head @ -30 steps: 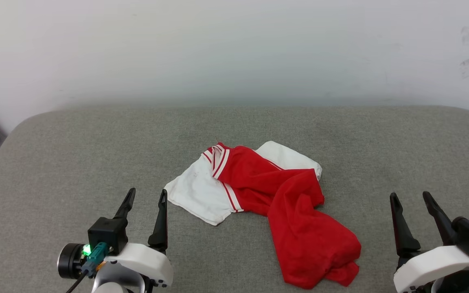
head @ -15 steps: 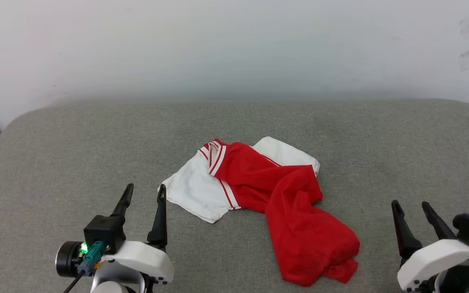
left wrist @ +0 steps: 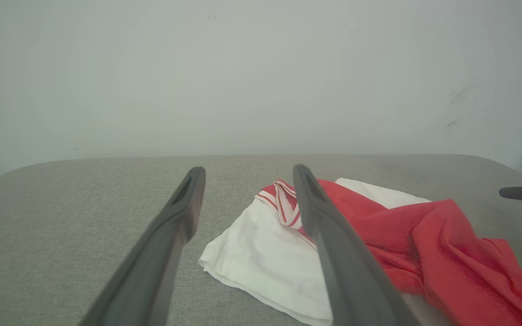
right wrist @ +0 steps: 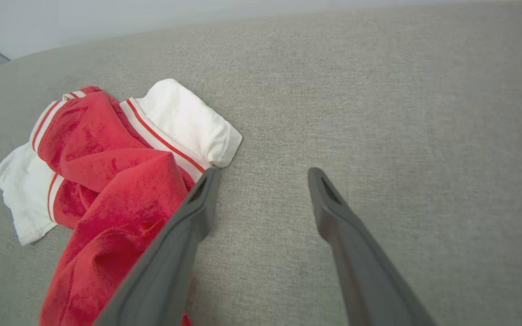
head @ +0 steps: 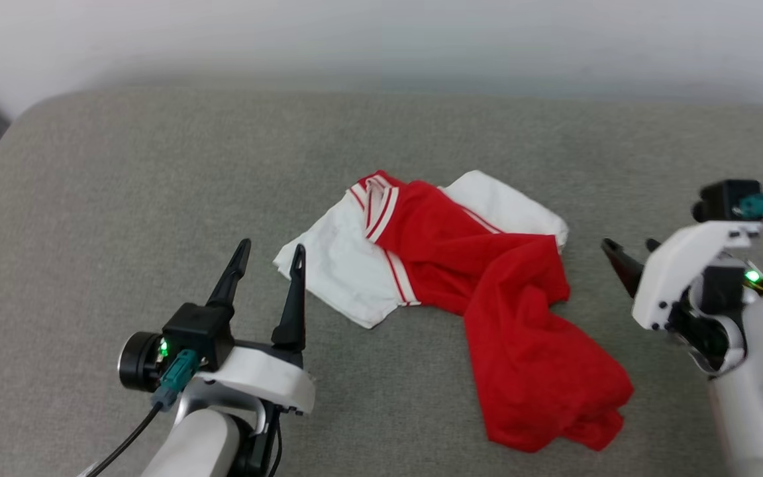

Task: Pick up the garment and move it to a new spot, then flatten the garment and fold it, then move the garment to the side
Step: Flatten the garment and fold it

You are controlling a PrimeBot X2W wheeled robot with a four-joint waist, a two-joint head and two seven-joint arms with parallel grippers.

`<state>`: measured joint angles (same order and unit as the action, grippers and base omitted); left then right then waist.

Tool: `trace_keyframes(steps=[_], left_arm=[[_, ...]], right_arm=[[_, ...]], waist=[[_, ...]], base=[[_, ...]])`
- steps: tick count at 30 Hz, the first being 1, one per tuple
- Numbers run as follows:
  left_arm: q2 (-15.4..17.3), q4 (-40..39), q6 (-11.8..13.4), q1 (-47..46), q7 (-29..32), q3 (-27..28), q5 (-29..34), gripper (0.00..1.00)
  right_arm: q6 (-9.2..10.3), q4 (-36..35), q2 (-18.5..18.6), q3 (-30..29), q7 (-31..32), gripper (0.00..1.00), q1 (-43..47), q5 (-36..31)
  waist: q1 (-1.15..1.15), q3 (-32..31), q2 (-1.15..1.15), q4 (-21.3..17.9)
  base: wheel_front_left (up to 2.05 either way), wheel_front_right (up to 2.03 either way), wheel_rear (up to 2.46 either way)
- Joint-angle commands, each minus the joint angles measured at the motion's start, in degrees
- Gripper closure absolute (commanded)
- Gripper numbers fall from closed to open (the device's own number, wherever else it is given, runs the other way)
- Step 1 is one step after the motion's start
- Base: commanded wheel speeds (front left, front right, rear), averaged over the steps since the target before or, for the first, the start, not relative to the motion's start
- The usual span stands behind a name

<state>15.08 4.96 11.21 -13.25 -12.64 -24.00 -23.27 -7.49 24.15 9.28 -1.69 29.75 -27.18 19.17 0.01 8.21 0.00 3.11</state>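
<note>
Left gripper: nearest, at the lower left of the head view; its 2 dark fingers are spread wide with nothing between them, and the tips are just beside the white sleeve
Right gripper: at the right, fingers parted and empty, aimed at the cloth's right edge, near it but apart from it
Garment: lies loose mid-surface between the 2 grippers, crumpled, with its red body twisted toward the robot
Bunched hem: the nearest part of the cloth, a thick red wad of several layers
Near sleeve: white, lying fairly flat left of the red body
Striped collar trim: at the far end, folded over
Far sleeve: white, tucked partly under the red
Handling: judged light, soft and limp; it will sag and drape when lifted, and a pinch may catch more than 1 layer
Where to hold: probably 1 sleeve or shoulder per gripper, so the body hangs and untwists; the wad looks a poor choice
Surface: grey woven cushion with rounded corners, likely yielding under fingertips
Room: plain pale wall behind
</note>
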Motion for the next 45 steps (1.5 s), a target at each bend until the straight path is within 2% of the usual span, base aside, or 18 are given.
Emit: trace_keyframes(steps=[1, 8, 13, 14, 15, 20, 24, 29, 32, 35, 36, 37, 41, 45], left_arm=[[-0.5, 0.4, -0.4, -1.3, -0.4, -0.3, 0.5, 0.00], [-1.9, 2.2, -1.2, -4.4, -1.4, -0.7, 0.8, 0.00], [-2.4, 3.6, -1.5, -4.9, -1.8, -0.7, 0.9, 0.00], [-2.4, 3.9, -1.5, -4.9, -1.9, -0.7, 0.9, 0.00], [-2.4, 4.1, -1.5, -4.8, -2.0, -0.7, 0.9, 0.00], [-2.1, 5.1, -1.3, -2.9, -2.2, -0.3, 0.5, 0.00], [-1.5, 5.3, -0.8, -0.9, -2.2, 0.1, 0.0, 0.00], [-0.5, 4.9, -0.2, 2.0, -1.8, 0.5, -0.8, 0.00], [-0.1, 4.4, 0.2, 3.5, -1.2, 0.6, -1.1, 0.00], [0.1, 3.6, 0.4, 4.6, -0.6, 0.4, -1.4, 0.00], [0.2, 3.4, 0.4, 4.9, -0.4, 0.3, -1.4, 0.00], [0.3, 3.3, 0.6, 5.1, -0.3, 0.3, -1.5, 0.00], [0.6, 2.9, 1.0, 6.4, 0.2, 0.0, -1.7, 0.00], [0.8, 2.5, 1.2, 7.2, 0.5, 0.1, -2.0, 0.00]], right_arm=[[0.00, 1.9, 0.5, 1.9, 1.6, 0.00, -2.5, 1.3], [0.00, 11.5, 1.2, 11.8, 8.4, 0.00, -8.8, 6.1], [0.00, 18.7, 0.2, 15.9, 12.1, 0.00, -7.7, 9.1], [0.00, 19.5, 0.1, 16.7, 12.3, 0.57, -7.6, 9.3], [0.00, 19.7, 0.1, 17.2, 11.8, 1.00, -7.6, 9.8], [0.01, 15.9, 2.9, 19.6, 6.4, 1.00, -9.3, 9.7], [0.01, 9.9, 5.3, 21.0, 3.2, 1.00, -6.0, 9.0], [0.01, -0.8, 7.7, 20.5, 3.4, 1.00, 5.2, 7.3], [0.01, -6.6, 7.0, 19.5, 5.6, 1.00, 14.2, 6.8], [0.00, -9.5, 5.2, 18.3, 7.7, 1.00, 21.9, 5.8], [0.01, -9.8, 4.1, 17.7, 8.0, 0.45, 24.0, 6.0], [0.00, -10.0, 2.8, 17.2, 7.6, 0.00, 25.7, 5.7], [0.00, -12.4, -0.1, 13.9, 2.0, 0.00, 28.9, 3.4], [0.00, -15.8, -1.6, 11.1, -2.6, 0.00, 31.3, 1.9]], waist=[[-0.01, 3.0, 0.00, 2.4], [-0.01, 6.4, 0.00, 4.8], [-0.01, 6.6, 0.00, 5.4], [-0.01, 6.5, 0.00, 5.4], [-0.01, 6.2, 0.00, 5.3], [-0.01, 3.6, 0.00, 3.9], [-0.01, 0.5, 0.00, 2.1], [-0.01, -3.4, 0.00, -0.2], [-0.01, -5.1, 0.00, -1.3], [-0.01, -6.1, 0.00, -2.0], [-0.01, -6.3, 0.00, -2.1], [-0.01, -6.5, 0.00, -2.3], [-0.01, -7.8, 0.00, -2.6], [-0.01, -8.6, 0.00, -2.6]], base=[[0.00, 0.00, 0.00], [0.00, 0.00, 0.00], [0.00, 0.00, 0.00], [0.00, 0.00, 0.00], [0.00, 0.00, 0.00], [0.00, 0.00, 0.00], [0.00, 0.00, 0.00], [0.00, 0.00, 0.00], [0.00, 0.00, 0.00], [0.00, 0.00, 0.00], [0.00, 0.00, 0.00], [0.00, 0.00, 0.00], [0.00, 0.00, 0.00], [0.00, 0.00, 0.00]])
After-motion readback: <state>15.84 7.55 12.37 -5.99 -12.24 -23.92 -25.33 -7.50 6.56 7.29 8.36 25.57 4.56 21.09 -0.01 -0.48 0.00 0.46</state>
